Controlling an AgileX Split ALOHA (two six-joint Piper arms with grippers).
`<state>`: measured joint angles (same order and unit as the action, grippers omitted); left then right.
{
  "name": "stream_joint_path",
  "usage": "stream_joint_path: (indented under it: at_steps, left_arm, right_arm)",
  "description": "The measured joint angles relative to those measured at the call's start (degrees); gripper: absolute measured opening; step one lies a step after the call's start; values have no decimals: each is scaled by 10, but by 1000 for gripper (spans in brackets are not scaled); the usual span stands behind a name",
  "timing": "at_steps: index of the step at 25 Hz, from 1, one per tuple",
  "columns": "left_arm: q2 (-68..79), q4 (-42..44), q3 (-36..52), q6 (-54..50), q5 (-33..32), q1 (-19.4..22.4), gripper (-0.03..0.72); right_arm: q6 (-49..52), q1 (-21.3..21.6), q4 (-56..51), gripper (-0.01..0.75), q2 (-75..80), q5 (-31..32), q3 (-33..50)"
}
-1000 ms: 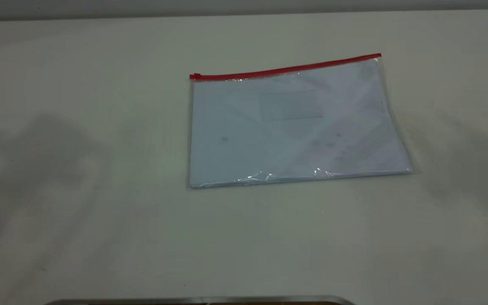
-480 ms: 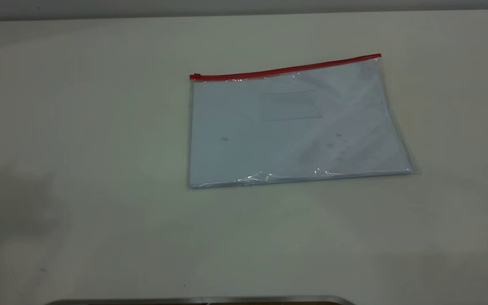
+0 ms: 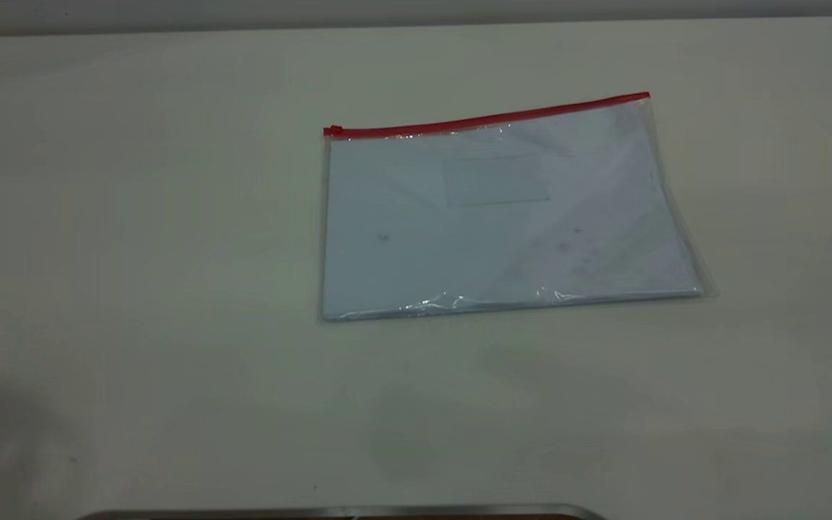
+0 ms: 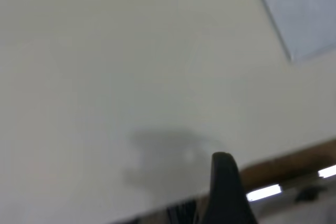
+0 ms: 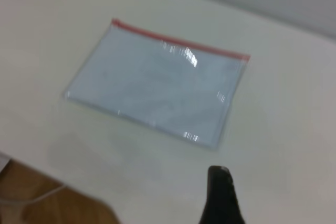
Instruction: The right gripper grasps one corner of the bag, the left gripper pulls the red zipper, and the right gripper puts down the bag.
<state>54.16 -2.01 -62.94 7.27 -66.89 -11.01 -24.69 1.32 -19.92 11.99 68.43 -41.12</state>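
The bag lies flat on the white table, a clear pouch with white sheets inside. The red zipper runs along its far long edge, with the small slider tab at the left end. The corner of the bag where the red strip ends is at the far right. Neither gripper shows in the exterior view. The right wrist view shows the whole bag at a distance beyond the right gripper. The left wrist view shows one bag corner far from the left gripper, which is over the table's edge.
The white table surrounds the bag on all sides. A metal rim lies at the near edge in the exterior view. The right wrist view shows brown floor beyond the table edge.
The bag has not moved. The arm shadows on the table at left and right have shrunk and slid toward the near edge.
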Motion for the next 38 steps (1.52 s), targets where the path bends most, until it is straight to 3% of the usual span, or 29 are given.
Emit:
stream_joint_path:
  at_steps: [7,16,27,38]
  left_arm:
    - [-143,0,185,-38,0,0,590]
    - [-306,0,319,-51,2,0,590]
    - [-427,0,351,-51,18,0,590]
    - [-449,0,351,-51,20,0,590]
  right_arm:
    - [22,0,21,576,-80,-50,117]
    - [26,0,35,576,-129,-34,128]
    - [26,0,43,576,-129,-25,133]
    - [26,0,43,576,-129,-25,133]
